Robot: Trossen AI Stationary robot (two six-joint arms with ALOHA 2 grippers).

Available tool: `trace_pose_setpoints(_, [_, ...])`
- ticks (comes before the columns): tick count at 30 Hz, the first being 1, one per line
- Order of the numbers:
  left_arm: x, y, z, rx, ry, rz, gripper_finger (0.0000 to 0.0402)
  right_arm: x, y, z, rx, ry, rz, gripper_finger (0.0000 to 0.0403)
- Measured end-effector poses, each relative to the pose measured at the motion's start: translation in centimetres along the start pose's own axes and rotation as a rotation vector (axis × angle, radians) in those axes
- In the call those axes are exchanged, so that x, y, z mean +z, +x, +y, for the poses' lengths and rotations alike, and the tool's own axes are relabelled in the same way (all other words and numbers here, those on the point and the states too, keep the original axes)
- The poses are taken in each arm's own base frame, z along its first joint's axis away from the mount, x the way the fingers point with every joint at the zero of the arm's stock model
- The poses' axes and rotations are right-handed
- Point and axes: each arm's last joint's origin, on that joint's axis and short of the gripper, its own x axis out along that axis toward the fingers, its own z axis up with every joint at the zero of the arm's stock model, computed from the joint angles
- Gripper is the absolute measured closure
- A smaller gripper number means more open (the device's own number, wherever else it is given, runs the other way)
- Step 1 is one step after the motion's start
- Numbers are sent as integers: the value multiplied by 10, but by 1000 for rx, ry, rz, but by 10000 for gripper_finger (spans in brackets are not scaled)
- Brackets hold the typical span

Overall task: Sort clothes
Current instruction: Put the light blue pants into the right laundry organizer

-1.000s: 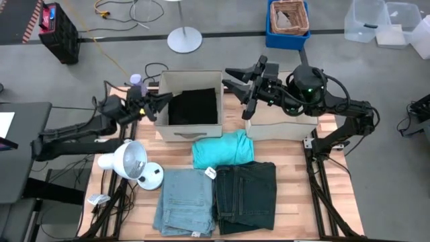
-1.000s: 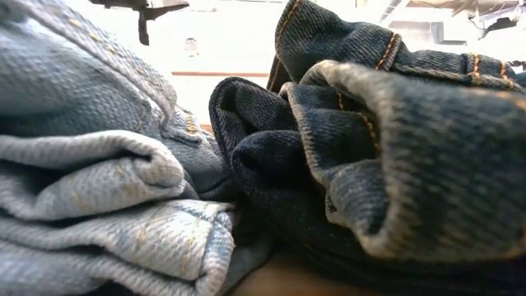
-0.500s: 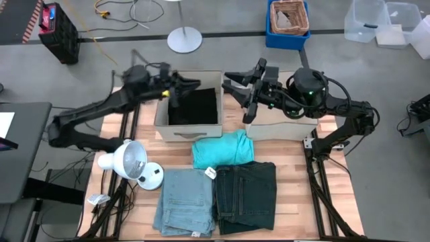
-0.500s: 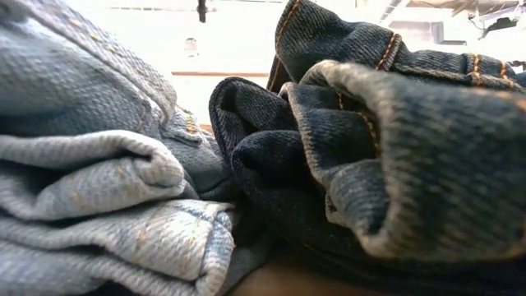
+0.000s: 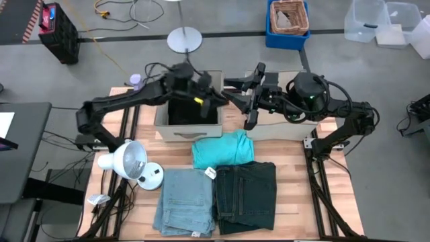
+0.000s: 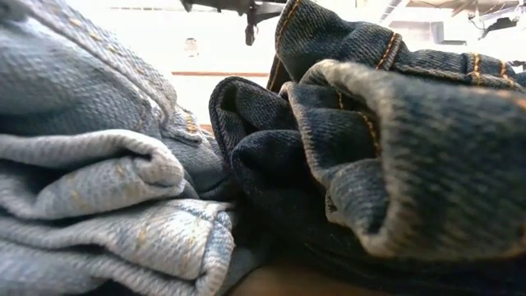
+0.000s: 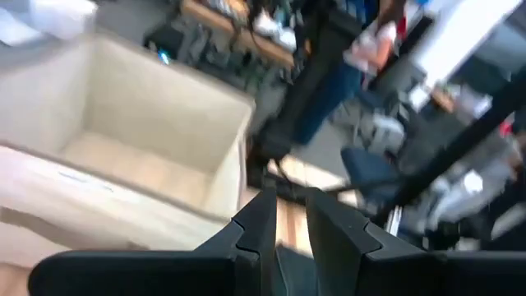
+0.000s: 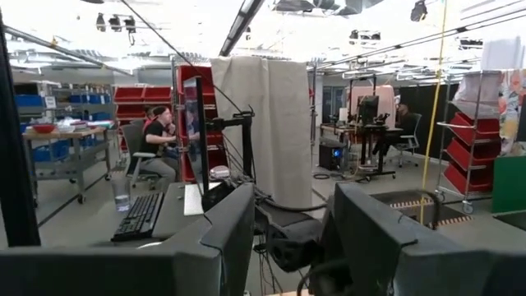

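Note:
A plain black cloth (image 5: 195, 107) lies inside the left beige box (image 5: 188, 129). A teal shirt (image 5: 222, 148) lies folded on the table in front of the boxes. The light blue jeans (image 5: 185, 202) and the dark jeans (image 5: 245, 195) lie folded side by side near the front edge; both fill the low view, the light pair (image 6: 99, 164) and the dark pair (image 6: 394, 140). My left gripper (image 5: 209, 94) hangs partly open and empty above the left box's right rim. My right gripper (image 5: 243, 102) is open and empty, between the two boxes, above the table.
The right beige box (image 5: 282, 128) stands under my right arm; the left wrist view shows its bare inside (image 7: 148, 148). A white lamp (image 5: 124, 161) and its base (image 5: 151, 176) stand at the table's left. People sit at desks in the room beyond (image 8: 156, 136).
My left arm has swung from the left box's left rim toward the right, passing over the left box, and its gripper now hangs by that box's right rim, close to my right gripper. The clothes have not moved.

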Motion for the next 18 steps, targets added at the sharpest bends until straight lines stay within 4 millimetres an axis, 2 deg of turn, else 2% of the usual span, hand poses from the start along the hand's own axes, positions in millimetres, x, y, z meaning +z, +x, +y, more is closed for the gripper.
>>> trace_pose_setpoints(8, [-28, 44, -15, -54, 66, 176, 335, -2, 0, 0, -1, -5, 23, 223])
trace_pose_setpoints(14, [-42, 65, -32, -79, 129, 226, 335, -3, 0, 0, 0, -5, 24, 223])
trace_pose_setpoints(18, [-54, 76, -35, -61, 147, 277, 335, -2, 0, 0, 0, -4, 24, 223])
